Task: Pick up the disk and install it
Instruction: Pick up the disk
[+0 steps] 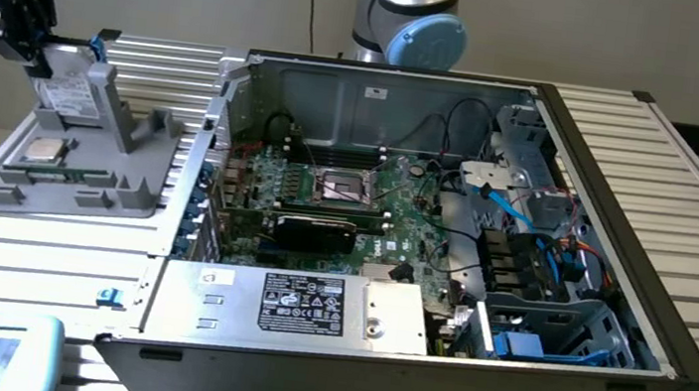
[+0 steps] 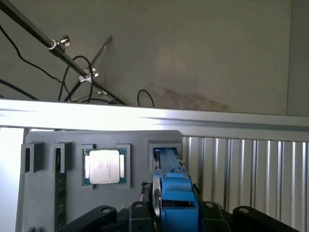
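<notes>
Fingers [image 1: 37,57] pointing down, clamped on disk [image 1: 65,97].

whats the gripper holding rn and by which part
The gripper holds the disk by its upper edge, on the blue bracket, with the disk upright in the grey holder.

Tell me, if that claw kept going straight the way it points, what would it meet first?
Most likely the disk, standing on edge in the gray holder: the claw points down at its blue-framed top edge. Whether they already touch, I cannot tell.
</notes>
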`<action>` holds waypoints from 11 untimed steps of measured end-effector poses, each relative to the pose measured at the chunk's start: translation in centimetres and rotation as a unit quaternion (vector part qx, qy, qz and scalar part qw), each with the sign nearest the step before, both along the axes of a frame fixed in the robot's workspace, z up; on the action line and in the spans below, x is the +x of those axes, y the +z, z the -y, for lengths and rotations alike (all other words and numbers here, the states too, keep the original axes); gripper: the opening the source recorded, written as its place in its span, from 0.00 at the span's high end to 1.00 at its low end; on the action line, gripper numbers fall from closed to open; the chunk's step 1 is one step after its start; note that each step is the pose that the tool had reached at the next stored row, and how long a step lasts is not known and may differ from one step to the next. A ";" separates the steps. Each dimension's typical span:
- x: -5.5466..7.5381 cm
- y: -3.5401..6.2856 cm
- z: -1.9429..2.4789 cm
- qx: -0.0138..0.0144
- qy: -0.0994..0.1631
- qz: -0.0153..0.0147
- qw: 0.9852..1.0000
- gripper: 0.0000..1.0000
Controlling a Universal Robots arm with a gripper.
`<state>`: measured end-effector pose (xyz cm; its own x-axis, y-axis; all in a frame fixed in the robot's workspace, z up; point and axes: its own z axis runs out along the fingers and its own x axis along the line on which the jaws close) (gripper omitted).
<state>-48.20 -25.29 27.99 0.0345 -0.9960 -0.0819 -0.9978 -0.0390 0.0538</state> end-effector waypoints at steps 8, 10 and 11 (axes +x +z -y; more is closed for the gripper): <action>0.0 0.12 0.00 0.000 -0.001 0.000 1.000 0.62; 0.0 0.11 0.02 0.000 -0.003 -0.001 1.000 0.62; 0.0 0.11 0.02 0.000 -0.003 -0.001 1.000 0.62</action>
<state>-48.20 -25.31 28.10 0.0281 -0.9962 -0.0819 -0.9979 -0.0327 0.0551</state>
